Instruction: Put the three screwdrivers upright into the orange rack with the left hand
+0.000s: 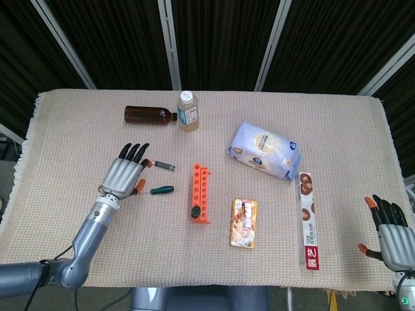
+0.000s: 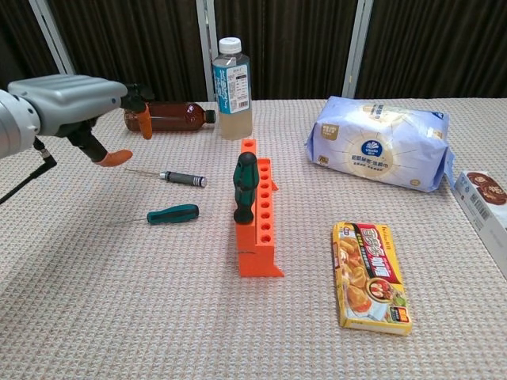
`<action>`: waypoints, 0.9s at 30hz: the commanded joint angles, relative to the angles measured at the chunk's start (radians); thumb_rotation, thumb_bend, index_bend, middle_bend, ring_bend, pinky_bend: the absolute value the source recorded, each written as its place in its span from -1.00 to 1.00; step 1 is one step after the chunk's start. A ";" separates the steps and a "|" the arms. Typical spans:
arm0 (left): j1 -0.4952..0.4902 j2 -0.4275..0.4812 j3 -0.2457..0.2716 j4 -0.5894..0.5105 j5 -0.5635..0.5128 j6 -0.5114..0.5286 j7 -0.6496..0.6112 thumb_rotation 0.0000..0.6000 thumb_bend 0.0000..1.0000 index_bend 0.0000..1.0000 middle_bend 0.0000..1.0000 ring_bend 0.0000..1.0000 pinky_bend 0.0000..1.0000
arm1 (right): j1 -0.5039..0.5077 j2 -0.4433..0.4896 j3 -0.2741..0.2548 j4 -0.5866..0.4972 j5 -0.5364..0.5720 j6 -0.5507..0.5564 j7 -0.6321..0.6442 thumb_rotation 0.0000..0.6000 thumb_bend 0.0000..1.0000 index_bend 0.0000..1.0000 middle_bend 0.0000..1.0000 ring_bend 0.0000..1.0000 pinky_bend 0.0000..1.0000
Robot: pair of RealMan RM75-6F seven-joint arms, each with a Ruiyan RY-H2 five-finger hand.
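The orange rack (image 1: 201, 200) (image 2: 258, 220) stands mid-table with one green-handled screwdriver (image 2: 245, 187) upright in a near hole, its handle top (image 1: 194, 211) showing from above. A second green-handled screwdriver (image 1: 161, 190) (image 2: 172, 214) lies flat left of the rack. A thin black-handled screwdriver (image 1: 163, 166) (image 2: 181, 178) lies farther back. My left hand (image 1: 124, 171) (image 2: 75, 105) hovers open, palm down, left of both loose screwdrivers, holding nothing. My right hand (image 1: 388, 230) hovers open at the table's near right corner.
A brown bottle (image 1: 149, 115) lies on its side beside an upright clear bottle (image 1: 188, 111) at the back. A blue-white bag (image 1: 264, 149), a yellow box (image 1: 244, 222) and a long narrow box (image 1: 307, 220) lie right of the rack.
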 commanded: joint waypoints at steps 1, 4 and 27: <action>-0.064 -0.074 0.008 0.062 -0.086 0.003 0.120 1.00 -0.20 -0.31 -1.00 -1.00 -1.00 | -0.003 0.002 -0.001 -0.003 0.000 0.003 -0.003 1.00 -1.00 -1.00 -1.00 -1.00 -1.00; -0.092 -0.119 0.000 0.092 -0.145 0.009 0.178 1.00 -0.20 -0.29 -1.00 -1.00 -1.00 | -0.007 0.004 -0.002 -0.007 0.001 0.010 -0.005 1.00 -1.00 -1.00 -1.00 -1.00 -1.00; -0.187 -0.356 0.015 0.281 -0.294 0.053 0.356 1.00 -0.38 -0.24 -1.00 -1.00 -1.00 | -0.011 0.003 -0.004 0.006 0.009 0.002 0.009 1.00 -1.00 -1.00 -1.00 -1.00 -1.00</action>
